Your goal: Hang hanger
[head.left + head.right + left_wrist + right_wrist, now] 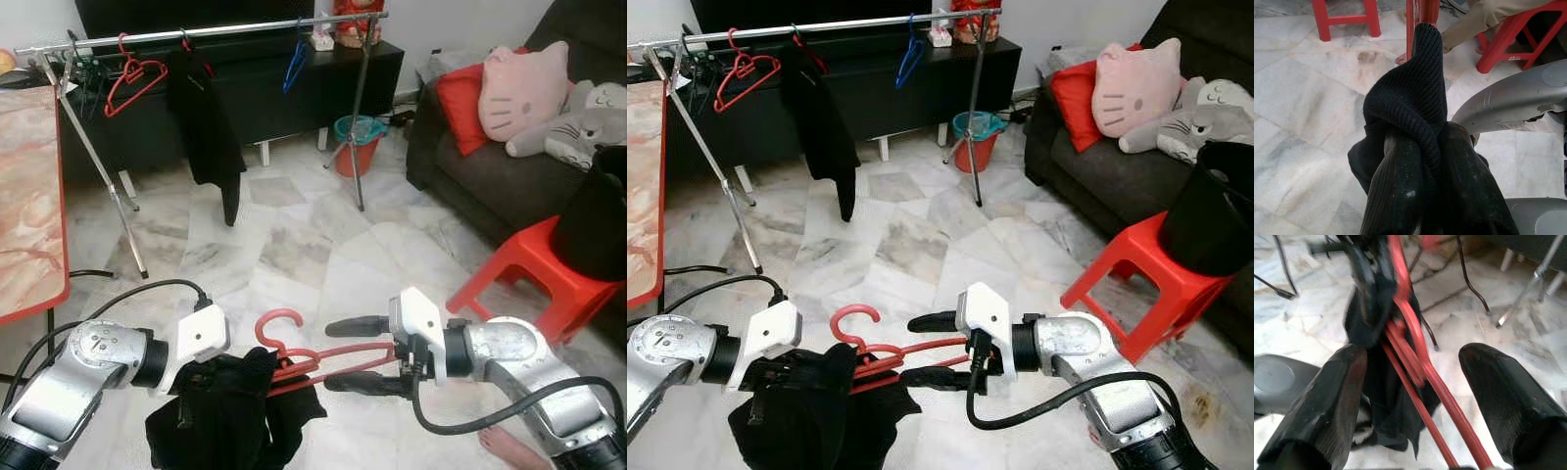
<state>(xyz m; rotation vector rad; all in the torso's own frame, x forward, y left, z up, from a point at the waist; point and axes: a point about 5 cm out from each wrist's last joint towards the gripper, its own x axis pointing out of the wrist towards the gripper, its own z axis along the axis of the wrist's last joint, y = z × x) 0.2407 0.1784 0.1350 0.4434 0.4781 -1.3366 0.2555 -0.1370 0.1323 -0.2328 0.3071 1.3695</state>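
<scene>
The red hanger [304,357] with a black knitted garment [230,411] bunched on it is held low in front of the robot, well short of the clothes rail [196,34] that runs across the far side of the room. Its long axis lies roughly level and crosswise between the two arms, with the hook [279,328] curling upward near the left end. The left gripper [1415,161] is buried in the dark knit, its fingers wrapped in the cloth, so it appears to be clamped on the garment at the hanger's hook end. The right gripper [1415,382] has its two black fingers spread wide, straddling the hanger's red bars without pressing on them. The rail stands ahead and above, carrying another red hanger [132,78], a hung black garment [211,127] and a blue hanger [294,64], with a bare stretch between the black garment and the blue hanger. The hook faces up and toward the rail, and the left arm is the one bearing the load, so the hang probably depends on walking closer and raising that end over the bar. A red stool [534,279] stands beside the right arm, near the sofa [490,186].
</scene>
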